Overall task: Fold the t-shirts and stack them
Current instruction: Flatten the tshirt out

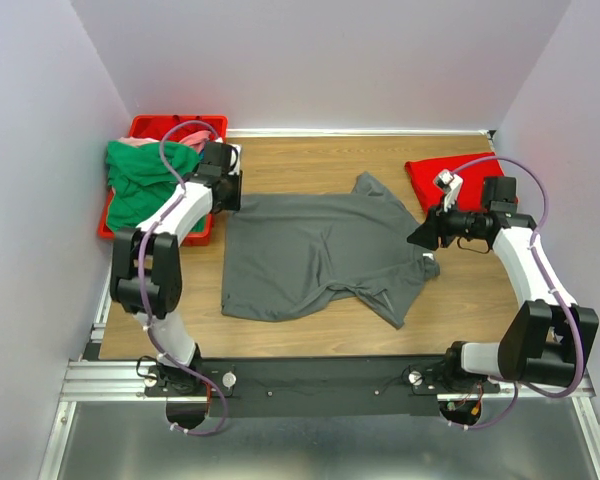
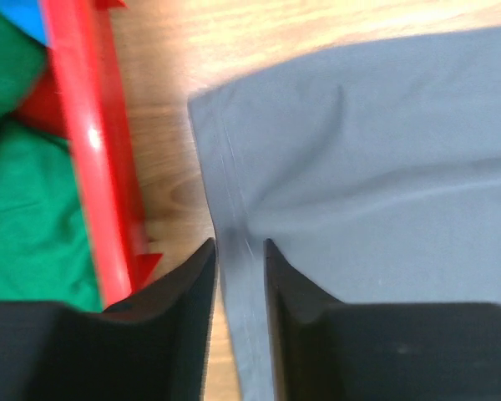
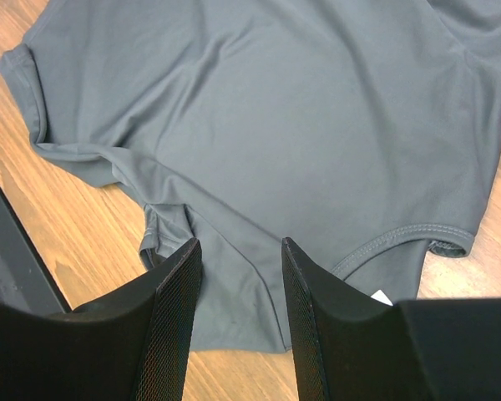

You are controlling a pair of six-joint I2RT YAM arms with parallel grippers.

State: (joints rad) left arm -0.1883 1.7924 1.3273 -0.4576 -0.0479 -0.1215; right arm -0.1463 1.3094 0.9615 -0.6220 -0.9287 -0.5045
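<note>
A small white tag (image 3: pixel 382 296) shows inside the neckline (image 3: pixel 401 238) of the dark grey t-shirt (image 1: pixel 320 250), too small to read. That shirt lies spread flat across the middle of the worktop (image 1: pixel 310 150), plain and smooth with a few soft creases, one sleeve pointing to the far edge and the other to the near edge (its collar end is on the right). The left gripper (image 2: pixel 238 246) sits low over the hem at the shirt's far left corner, its fingers a narrow gap apart with the stitched edge showing between them. The right gripper (image 3: pixel 240 244) hangs over the shoulder beside the collar, fingers moderately apart, cloth flat beneath. A red t-shirt (image 1: pixel 450 178) lies folded at the far right corner. At the far left corner, the red bin (image 1: pixel 175 125) holds green (image 1: pixel 140 185), pink (image 1: pixel 185 135) and blue (image 2: pixel 21 15) shirts.
</note>
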